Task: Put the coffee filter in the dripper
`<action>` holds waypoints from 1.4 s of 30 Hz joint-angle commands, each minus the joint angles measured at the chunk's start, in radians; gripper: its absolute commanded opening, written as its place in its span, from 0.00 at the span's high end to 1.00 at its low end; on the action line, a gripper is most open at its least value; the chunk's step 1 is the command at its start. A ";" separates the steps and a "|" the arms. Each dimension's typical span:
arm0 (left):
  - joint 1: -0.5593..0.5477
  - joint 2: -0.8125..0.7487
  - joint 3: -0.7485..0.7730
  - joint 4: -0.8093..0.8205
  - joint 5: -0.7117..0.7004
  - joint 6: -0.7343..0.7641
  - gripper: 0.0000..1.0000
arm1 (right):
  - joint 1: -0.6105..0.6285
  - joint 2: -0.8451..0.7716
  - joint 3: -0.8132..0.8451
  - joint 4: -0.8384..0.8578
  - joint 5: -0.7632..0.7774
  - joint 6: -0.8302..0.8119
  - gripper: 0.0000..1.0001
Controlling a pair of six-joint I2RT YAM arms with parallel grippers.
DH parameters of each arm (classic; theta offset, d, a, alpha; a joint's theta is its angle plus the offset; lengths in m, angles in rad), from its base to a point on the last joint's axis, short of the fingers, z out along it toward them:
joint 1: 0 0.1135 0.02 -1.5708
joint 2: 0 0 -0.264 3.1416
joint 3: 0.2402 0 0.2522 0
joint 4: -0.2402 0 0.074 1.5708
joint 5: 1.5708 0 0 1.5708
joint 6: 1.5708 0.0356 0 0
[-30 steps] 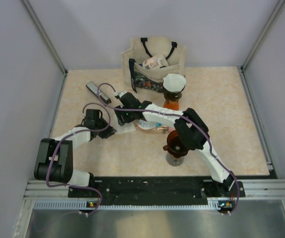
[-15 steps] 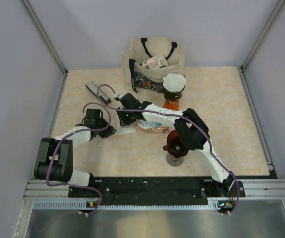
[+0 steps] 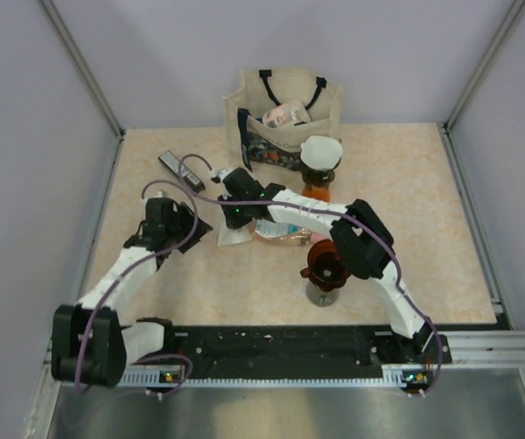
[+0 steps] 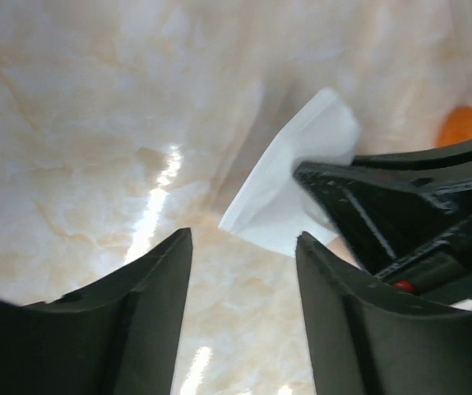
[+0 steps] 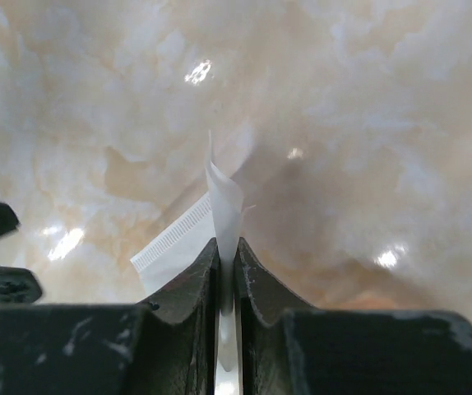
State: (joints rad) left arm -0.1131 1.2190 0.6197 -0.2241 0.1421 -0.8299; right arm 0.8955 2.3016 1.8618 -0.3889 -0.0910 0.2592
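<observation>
table: beige marbled tabletop (image 3: 409, 201), glossy. No writing on it.
bag: cream fabric tote bag with black handles (image 3: 285, 110), far centre. The pocket print and the packet inside are too small to read.
dripper: dark red-brown cone dripper on a clear glass stand (image 3: 325, 265), near, right of centre, empty. No brand is visible. The right arm's elbow hangs just over it, so swinging the arm back could tip the stand.
second dripper: white-topped one on an orange glass carafe (image 3: 318, 169), farther back. It could be taken for the target.
left gripper (image 4: 242, 239): jaws wide apart, holding nothing, with the filter just beyond the tips.
right gripper (image 5: 226, 247): jaws pinched tight on one edge of the filter.
filter: white paper coffee filter (image 5: 178, 240), flat-folded with a crimped seam. It is left of centre, at the table surface and well apart from the dripper. No print on it.
risk, grip: only a thin edge is held, so the paper could slip or tear during the carry.
risk, seating: if the filter goes in unopened, it will likely lie across the cone rather than seat.
</observation>
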 commanded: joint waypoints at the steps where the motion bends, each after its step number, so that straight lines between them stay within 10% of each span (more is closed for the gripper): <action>1: -0.002 -0.240 -0.006 -0.043 0.028 0.100 0.33 | 0.002 -0.259 -0.090 0.080 0.008 -0.052 0.90; 12: -0.010 -0.624 -0.090 0.311 0.677 0.109 0.15 | -0.003 -0.861 -0.623 0.336 -0.231 0.029 0.89; 20: -0.279 -0.507 -0.051 0.434 0.645 0.132 0.17 | -0.003 -0.996 -0.744 0.409 -0.247 0.104 0.89; 34: -0.338 -0.395 -0.011 0.451 0.513 0.130 0.53 | -0.001 -1.035 -0.776 0.395 -0.239 0.095 0.87; 37: -0.338 -0.374 -0.006 0.471 0.539 0.129 0.79 | -0.003 -1.036 -0.776 0.395 -0.222 0.098 0.86; 39: -0.338 -0.365 0.002 0.468 0.548 0.161 1.00 | -0.001 -1.044 -0.776 0.392 -0.196 0.097 0.80; 42: -0.338 -0.360 0.002 0.471 0.586 0.302 1.00 | -0.001 -1.074 -0.776 0.365 -0.138 0.080 0.57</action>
State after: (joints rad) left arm -0.4484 0.8539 0.5762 0.1753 0.6849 -0.6811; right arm 0.8944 1.2968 1.0863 -0.0303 -0.2962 0.3492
